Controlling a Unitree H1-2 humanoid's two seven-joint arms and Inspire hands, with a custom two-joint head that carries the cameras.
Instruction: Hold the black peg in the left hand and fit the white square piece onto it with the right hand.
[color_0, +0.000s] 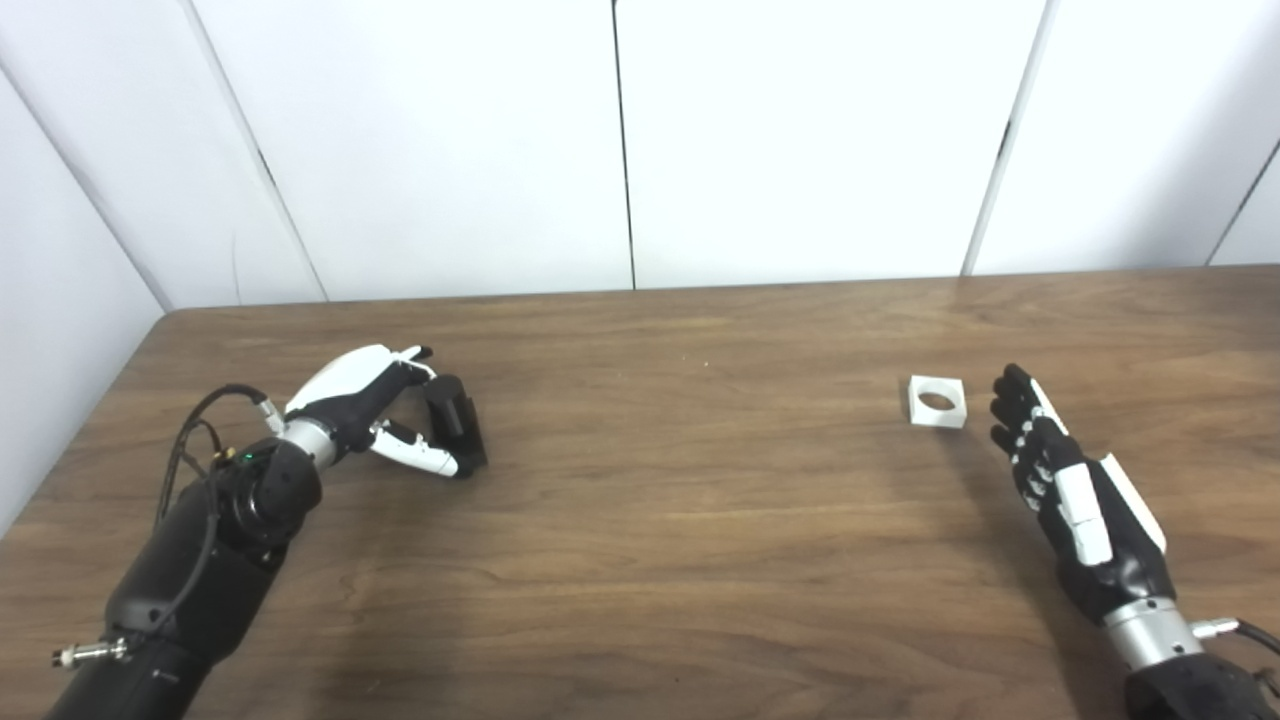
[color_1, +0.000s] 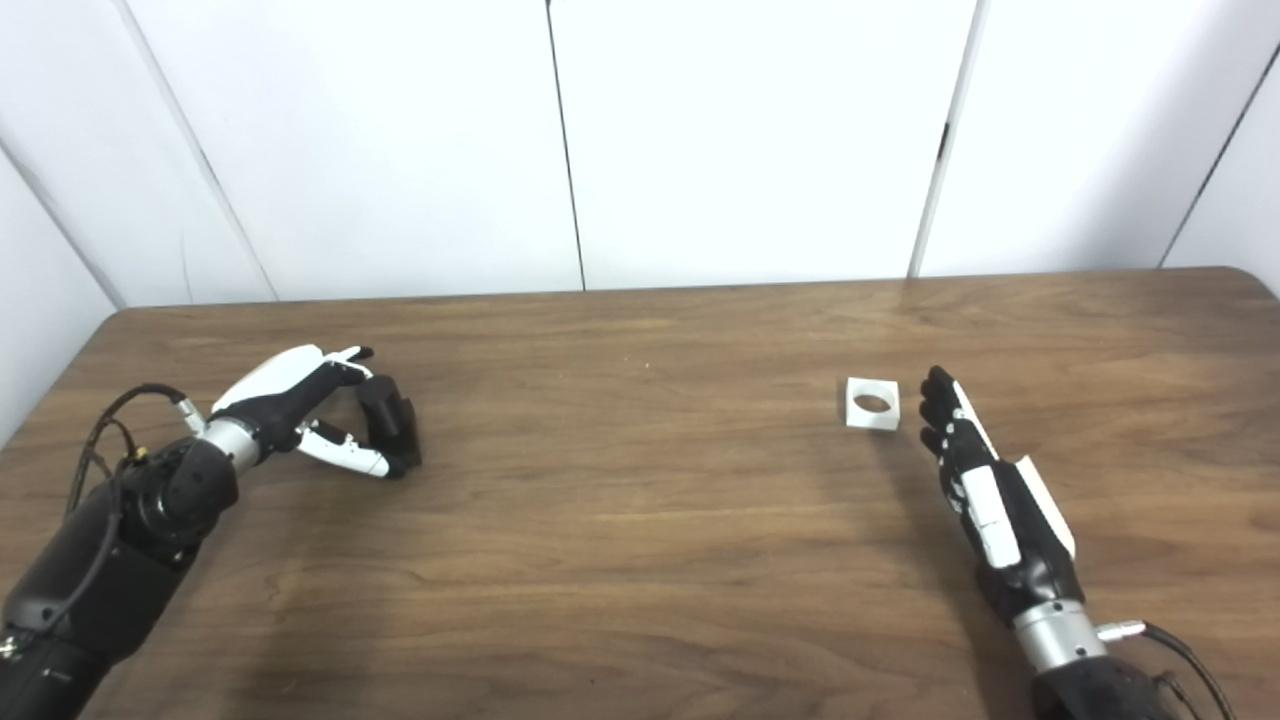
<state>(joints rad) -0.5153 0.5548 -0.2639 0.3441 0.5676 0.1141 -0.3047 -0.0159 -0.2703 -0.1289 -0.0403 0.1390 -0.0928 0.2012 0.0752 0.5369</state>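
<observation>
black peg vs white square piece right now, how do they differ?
Colour and shape: the black peg is a dark, upright block; the white square piece is a low, flat square with a round hole through it.
Place: the peg stands on the table's left side, the white piece on its right.
Contact: the left hand curls its fingers around the peg; the right hand lies beside the white piece, apart from it.
Both rest on the wooden table.
</observation>
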